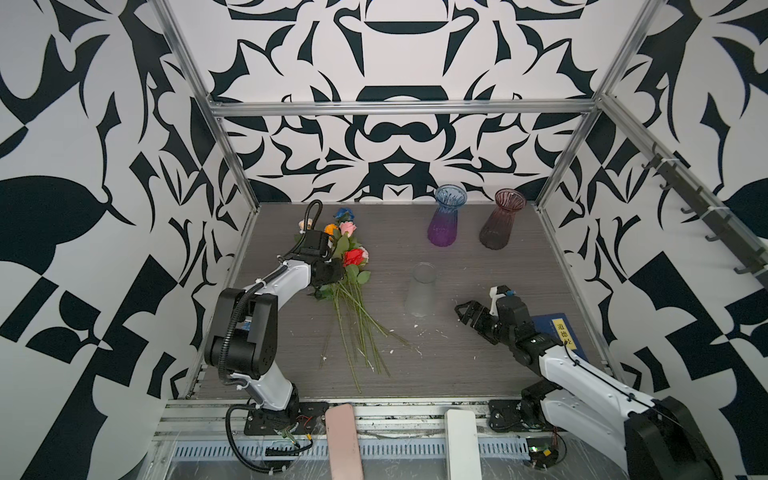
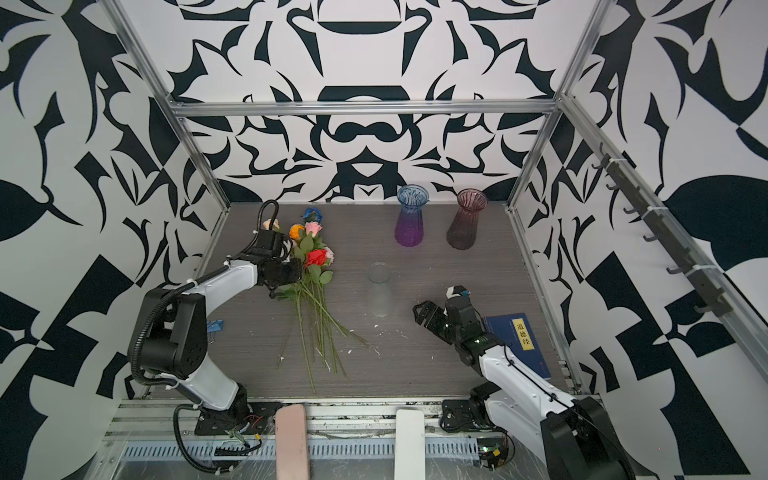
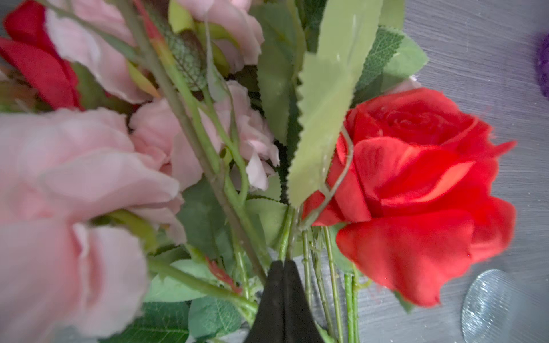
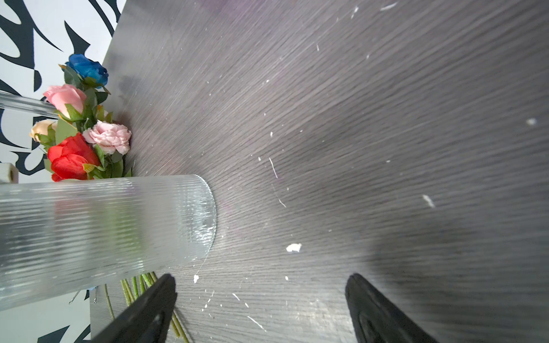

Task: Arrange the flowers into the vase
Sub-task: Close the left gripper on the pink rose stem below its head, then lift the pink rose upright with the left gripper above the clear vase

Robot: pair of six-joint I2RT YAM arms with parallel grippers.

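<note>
The flowers (image 1: 353,257) (image 2: 318,257) lie in a bunch on the grey table at the left, heads toward the back and stems fanning toward the front. My left gripper (image 1: 336,276) (image 3: 283,262) sits just below the heads, shut on a thin green stem beside the red rose (image 3: 416,184). A clear ribbed vase (image 1: 420,291) (image 4: 104,225) stands upright mid-table. To its right, my right gripper (image 1: 463,311) (image 4: 261,285) hovers low and open, holding nothing.
A blue-to-purple vase (image 1: 445,216) and a maroon vase (image 1: 500,220) stand at the back. A blue book (image 1: 557,328) lies under the right arm. A blue clip (image 2: 215,326) lies by the left arm. Pink (image 1: 343,440) and white (image 1: 461,440) blocks rest on the front rail.
</note>
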